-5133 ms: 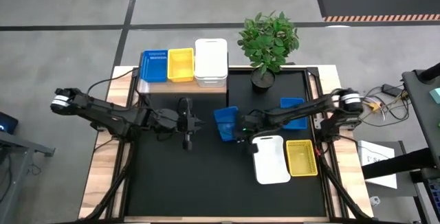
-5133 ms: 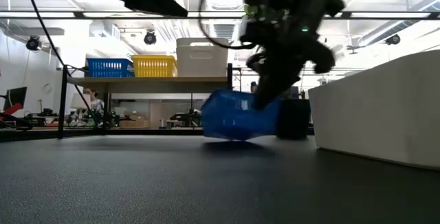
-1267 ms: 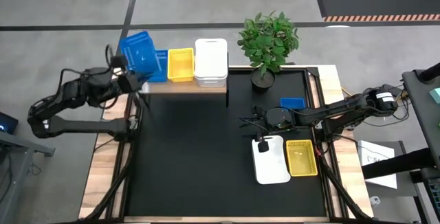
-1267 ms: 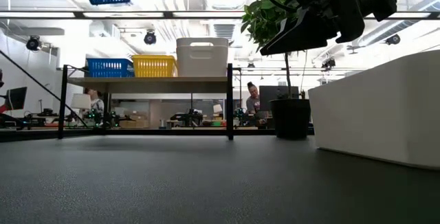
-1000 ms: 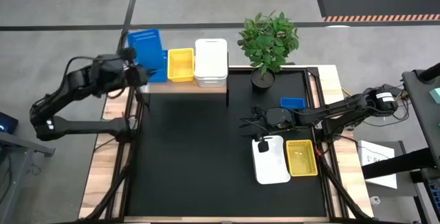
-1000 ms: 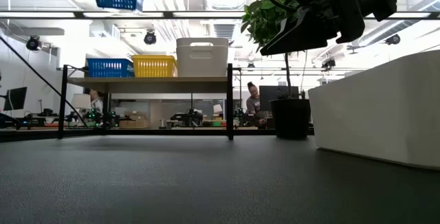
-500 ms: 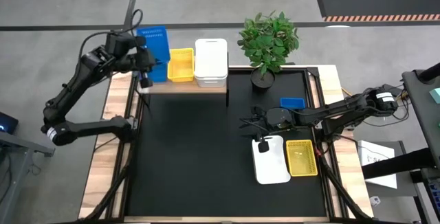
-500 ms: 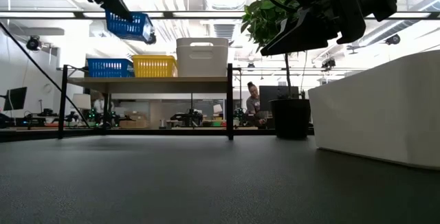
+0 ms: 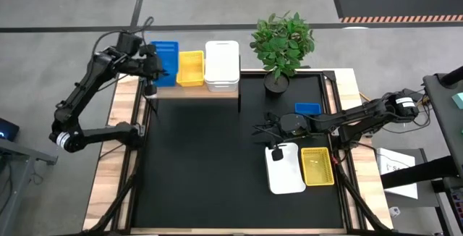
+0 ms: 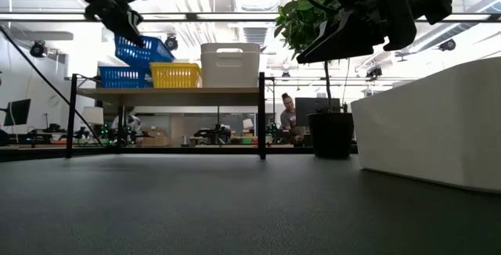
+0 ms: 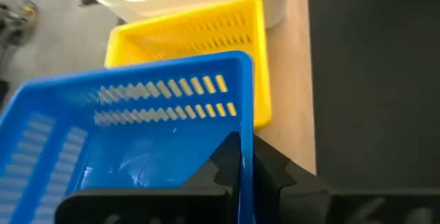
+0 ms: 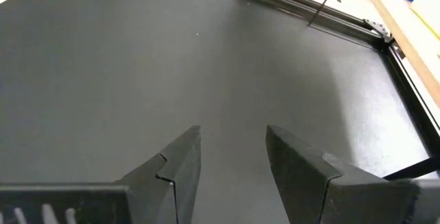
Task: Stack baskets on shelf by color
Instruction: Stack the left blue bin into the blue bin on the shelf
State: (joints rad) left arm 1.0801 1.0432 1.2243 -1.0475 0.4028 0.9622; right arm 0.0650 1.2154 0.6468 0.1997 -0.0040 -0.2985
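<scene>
So over on the left, the left gripper [image 9: 150, 68] is up above the shelf's [image 9: 189, 91] left end, fingers pinched tight on the rim of a blue basket [image 9: 165, 53]. You can see the wall clamped between the two fingers in the left wrist view [image 11: 239, 157]. That basket hangs just over the blue one already sitting on the shelf [image 10: 124, 77], tilted, not flat yet, open side up. From above, its long axis runs front to back across the shelf, same as its neighbours.

Next along the shelf is the yellow basket [image 9: 190, 68], then the white basket stack [image 9: 221, 65], all side by side.

Further right on the black table [image 9: 202, 171] the right gripper [image 9: 269, 129] hovers with its fingers spread, nothing in them. Near it are another blue basket [image 9: 307, 108], a white basket [image 9: 285, 168] and a yellow one [image 9: 317, 166]. A potted plant [image 9: 282, 46] sits at the back.
</scene>
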